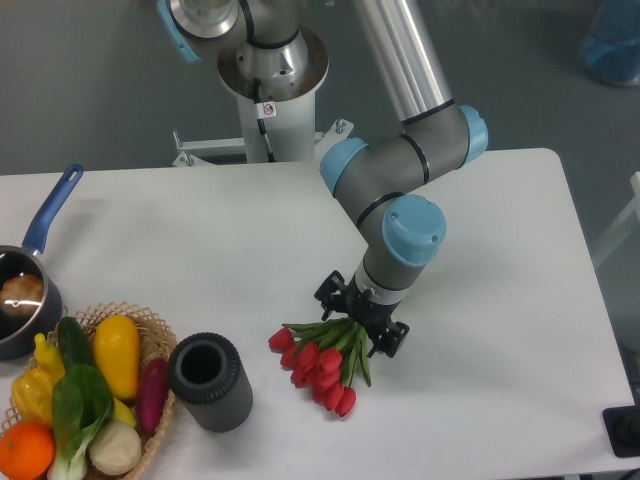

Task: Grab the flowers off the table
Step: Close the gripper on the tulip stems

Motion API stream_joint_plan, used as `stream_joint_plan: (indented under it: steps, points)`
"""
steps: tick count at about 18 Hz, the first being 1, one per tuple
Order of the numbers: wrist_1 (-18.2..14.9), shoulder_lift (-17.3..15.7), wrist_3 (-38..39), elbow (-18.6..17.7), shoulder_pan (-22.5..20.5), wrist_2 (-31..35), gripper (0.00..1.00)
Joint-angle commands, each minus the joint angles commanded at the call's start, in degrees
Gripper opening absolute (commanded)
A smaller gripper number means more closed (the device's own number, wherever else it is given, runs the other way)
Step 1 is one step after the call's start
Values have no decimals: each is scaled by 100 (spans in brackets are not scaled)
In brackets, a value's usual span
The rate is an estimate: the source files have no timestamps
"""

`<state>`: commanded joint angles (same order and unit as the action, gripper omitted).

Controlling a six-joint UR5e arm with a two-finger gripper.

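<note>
Camera view shows the flowers (322,368) lying on the table (500,300), red heads toward the dark ribbed cylinder (210,382), stems under my claw (362,330). My fingers straddle the stems, but I cannot tell whether they are clenched. If I grip only loose leaves, the bunch may slip or tip head-down as I lift. The wicker basket (150,440) sits farther left.
</note>
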<state>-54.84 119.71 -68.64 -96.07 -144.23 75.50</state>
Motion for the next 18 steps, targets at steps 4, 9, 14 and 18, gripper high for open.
stream_joint_plan:
  steps: [4,9,14,18]
  points:
    - [9,0,-9,0,26,0,100]
    - [0,0,-18,0,26,0,88]
    - [-9,0,-26,0,26,9,72]
    - [-9,-9,-26,0,35,9,62]
